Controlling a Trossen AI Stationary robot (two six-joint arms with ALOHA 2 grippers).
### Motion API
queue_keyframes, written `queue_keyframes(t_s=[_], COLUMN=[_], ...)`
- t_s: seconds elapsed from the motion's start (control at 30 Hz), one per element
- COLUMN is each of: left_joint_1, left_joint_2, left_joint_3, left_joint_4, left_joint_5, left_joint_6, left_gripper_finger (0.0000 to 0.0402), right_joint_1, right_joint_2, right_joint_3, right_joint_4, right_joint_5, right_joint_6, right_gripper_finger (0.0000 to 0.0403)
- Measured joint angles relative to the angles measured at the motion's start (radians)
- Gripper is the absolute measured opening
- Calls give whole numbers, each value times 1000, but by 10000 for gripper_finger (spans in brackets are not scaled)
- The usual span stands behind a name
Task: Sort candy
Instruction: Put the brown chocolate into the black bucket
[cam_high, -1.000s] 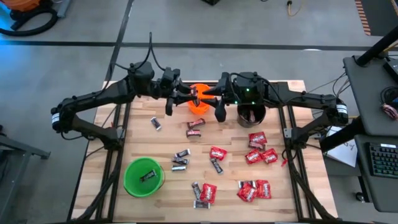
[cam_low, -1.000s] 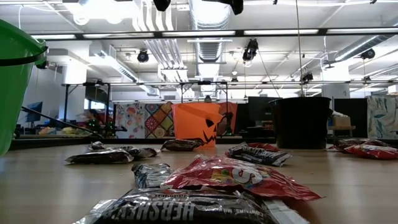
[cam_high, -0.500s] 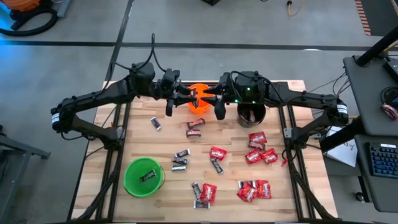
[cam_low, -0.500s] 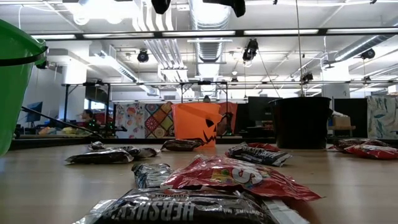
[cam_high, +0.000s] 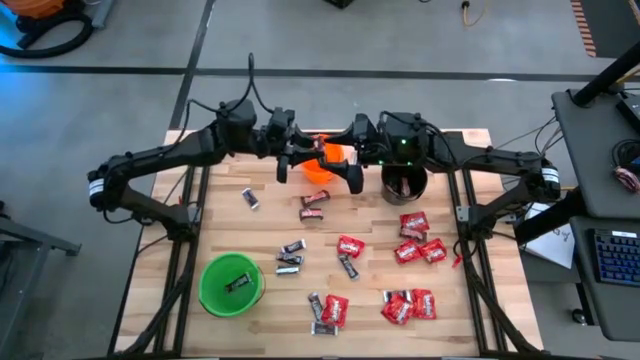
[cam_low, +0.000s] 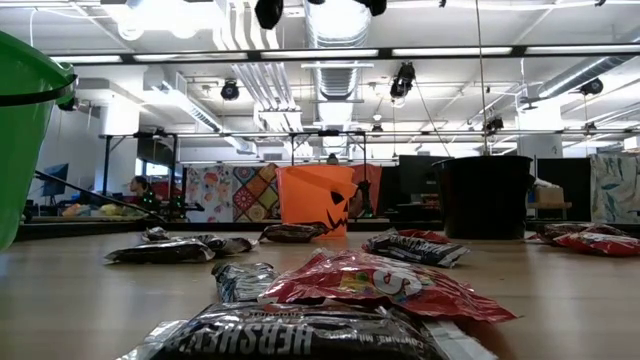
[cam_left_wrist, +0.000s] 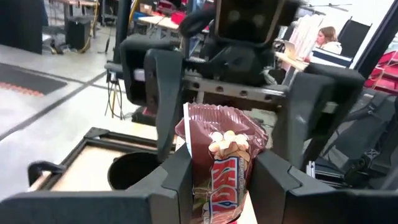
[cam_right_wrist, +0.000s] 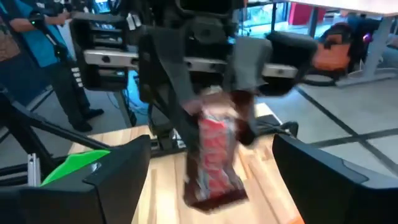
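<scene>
Looking down from the high view, you see both grippers meeting above the orange cup (cam_high: 322, 165), at twelve o'clock on the table (cam_high: 470, 300); loose candy (cam_high: 412, 222) lies from centre toward four o'clock. Low view: only the cups and wrappers, and parts of the grippers at the top edge. Left wrist view: left gripper (cam_left_wrist: 214, 177) pinches a reddish-brown candy bar (cam_left_wrist: 221, 165). Right wrist view: right gripper (cam_right_wrist: 211, 168) stands spread wide, off the bar. Risk: a thin pinch could let it slip beside the cup.
</scene>
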Motion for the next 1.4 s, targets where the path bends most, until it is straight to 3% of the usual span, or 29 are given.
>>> queue_keyframes(t_s=[0.43,0.9,1.1,1.23,1.4], left_joint_1=[0,0,0,0,6], left_joint_2=[3,7,7,7,-10], left_joint_3=[0,0,0,0,0], left_joint_4=[91,77,77,73,13], left_joint_5=[7,52,52,52,36], left_joint_6=[-1,-2,-9,-27,-29], left_gripper_finger=[97,98,120,140,172], right_joint_1=[0,-1,-1,-1,-3], right_joint_2=[11,7,7,7,2], right_joint_3=[0,0,0,0,0], right_joint_4=[-37,-37,-36,-39,-95], right_joint_5=[-5,-61,-62,-58,-55], right_joint_6=[8,-1,1,0,3], right_gripper_finger=[307,146,89,82,103])
